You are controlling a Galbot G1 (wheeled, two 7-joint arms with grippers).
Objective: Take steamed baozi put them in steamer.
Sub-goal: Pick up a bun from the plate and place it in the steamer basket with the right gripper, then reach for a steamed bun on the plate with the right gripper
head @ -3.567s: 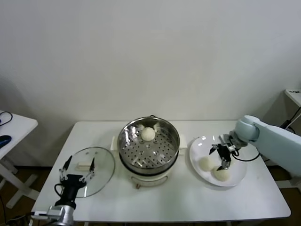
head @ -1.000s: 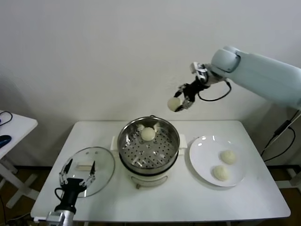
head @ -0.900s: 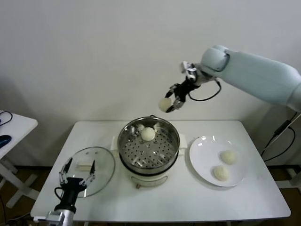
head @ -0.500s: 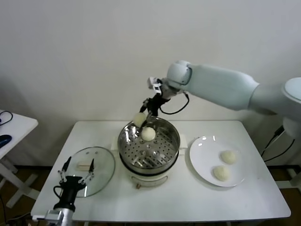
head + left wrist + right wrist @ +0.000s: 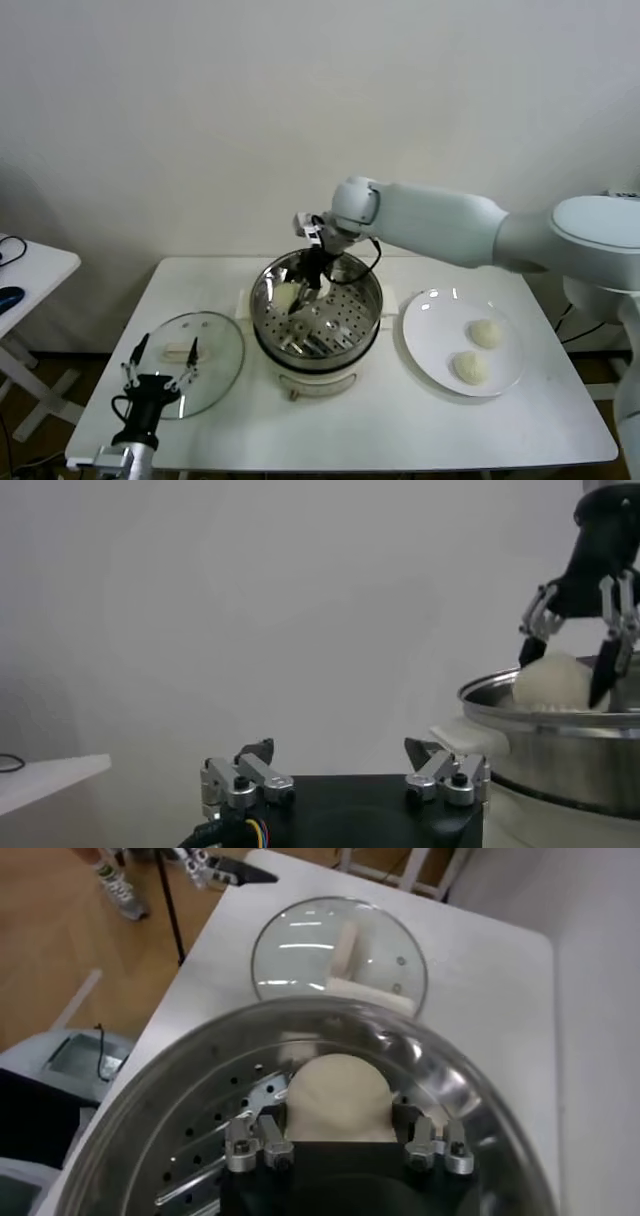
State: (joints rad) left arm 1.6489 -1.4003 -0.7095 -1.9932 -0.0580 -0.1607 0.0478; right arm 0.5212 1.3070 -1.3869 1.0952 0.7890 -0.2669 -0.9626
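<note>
While the right claw (image 5: pixel 297 292) sits low inside the steamer (image 5: pixel 316 312), its fingers are clamped on one steamed baozi (image 5: pixel 287 295), which is at the pot's left inner wall, just above the perforated tray; right wrist view shows the same bun (image 5: pixel 338 1098) pinched between both fingers (image 5: pixel 252 1144), steel rim curving around it; from the left wrist view the bun (image 5: pixel 556 678) peeks over the steamer rim (image 5: pixel 560 720) with the right claw (image 5: pixel 575 650) straddling it; a second baozi is not clearly visible in the pot, the arm covers that spot; two more baozi (image 5: pixel 485 333) and (image 5: pixel 468 367) lie on the white plate (image 5: pixel 432 330), well to the right of the right claw, apart from each other; glass lid (image 5: pixel 195 350) lies flat on the worktop (image 5: pixel 400 420), to the left of the pot, just beside it; left claw (image 5: pixel 158 363) hovers over the lid's near edge, fingers spread apart, holding nothing; left wrist view confirms both fingers (image 5: pixel 248 776) apart.
</note>
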